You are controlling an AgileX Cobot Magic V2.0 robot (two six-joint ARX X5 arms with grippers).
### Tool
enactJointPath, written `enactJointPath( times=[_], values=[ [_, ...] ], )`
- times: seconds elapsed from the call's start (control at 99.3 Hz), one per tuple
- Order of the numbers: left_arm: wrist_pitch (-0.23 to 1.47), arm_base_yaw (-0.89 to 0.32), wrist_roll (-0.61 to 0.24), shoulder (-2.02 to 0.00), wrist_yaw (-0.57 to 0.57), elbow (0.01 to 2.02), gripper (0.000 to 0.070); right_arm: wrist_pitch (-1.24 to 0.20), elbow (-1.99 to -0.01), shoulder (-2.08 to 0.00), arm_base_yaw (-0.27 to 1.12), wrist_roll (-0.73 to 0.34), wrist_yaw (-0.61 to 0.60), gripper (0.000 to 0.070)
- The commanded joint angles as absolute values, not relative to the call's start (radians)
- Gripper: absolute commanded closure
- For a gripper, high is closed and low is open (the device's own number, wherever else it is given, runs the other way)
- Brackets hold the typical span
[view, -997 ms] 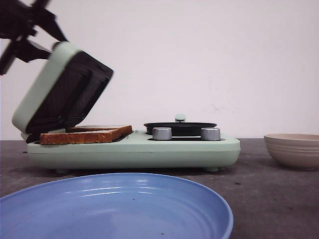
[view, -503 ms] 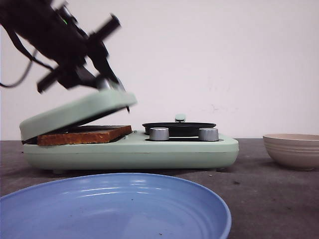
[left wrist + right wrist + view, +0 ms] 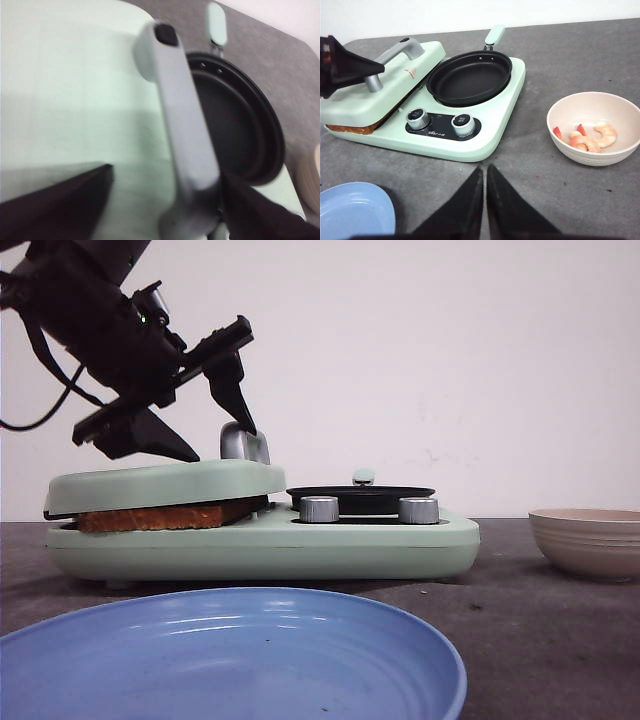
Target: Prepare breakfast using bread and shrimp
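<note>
The mint-green sandwich maker [image 3: 300, 545] has its lid [image 3: 165, 483] lying down on the bread [image 3: 150, 517], of which only a brown crust edge [image 3: 350, 129] shows under the lid. My left gripper [image 3: 222, 445] hangs open just above the lid. Its fingers straddle the grey lid handle [image 3: 185, 140], which sits close to one finger. Pink shrimp [image 3: 592, 137] lie in the beige bowl [image 3: 560, 137] beside the appliance. My right gripper [image 3: 485, 170] is shut and empty, above the table in front of the appliance.
A black round pan [image 3: 470, 77] sits in the maker's other half, behind two silver knobs [image 3: 440, 120]. A blue plate [image 3: 230, 650] lies at the near edge of the table. The beige bowl [image 3: 588, 540] stands at the right.
The lid has swung down from raised to resting on the bread. My left gripper came down with it and now sits over the handle. The right arm stays put.
</note>
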State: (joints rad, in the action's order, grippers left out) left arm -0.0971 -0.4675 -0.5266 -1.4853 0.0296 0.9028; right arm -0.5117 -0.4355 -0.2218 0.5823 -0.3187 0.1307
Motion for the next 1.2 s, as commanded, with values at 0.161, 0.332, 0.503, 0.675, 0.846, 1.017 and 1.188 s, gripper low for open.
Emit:
enactJointPath(
  times=[0.161,0.332,0.503,0.675,0.846,1.017,1.188],
  values=[
    [-0.076,-0.475,-0.352,-1.29,0.02,0.997,0.026,-0.483,-0.445,-0.22,0.588,-0.312,0.13,0.07],
    [-0.066,-0.475,-0.233,-1.115,-0.012,1.024,0.0263,-0.488,-0.469,-0.221,0.588,-0.32,0.14,0.0699],
    [0.035,-0.464,-0.173,-0.954,-0.034,1.024,0.0263,-0.533,-0.513,-0.265,0.562,-0.324,0.245,0.0698],
    [0.175,-0.455,-0.072,-0.824,-0.045,1.024,0.0265,-0.493,-0.564,-0.362,0.492,-0.238,0.316,0.0698],
    [0.3,-0.455,-0.032,-0.733,-0.074,1.023,0.0266,-0.396,-0.626,-0.53,0.376,-0.181,0.296,0.0698],
    [0.336,-0.455,-0.01,-0.647,-0.083,1.005,0.0266,-0.402,-0.754,-0.794,0.198,-0.187,0.15,0.0698],
    [0.351,-0.455,-0.011,-0.551,-0.084,0.933,0.0267,-0.538,-0.918,-1.06,-0.013,-0.256,-0.095,0.0673]
  ],
)
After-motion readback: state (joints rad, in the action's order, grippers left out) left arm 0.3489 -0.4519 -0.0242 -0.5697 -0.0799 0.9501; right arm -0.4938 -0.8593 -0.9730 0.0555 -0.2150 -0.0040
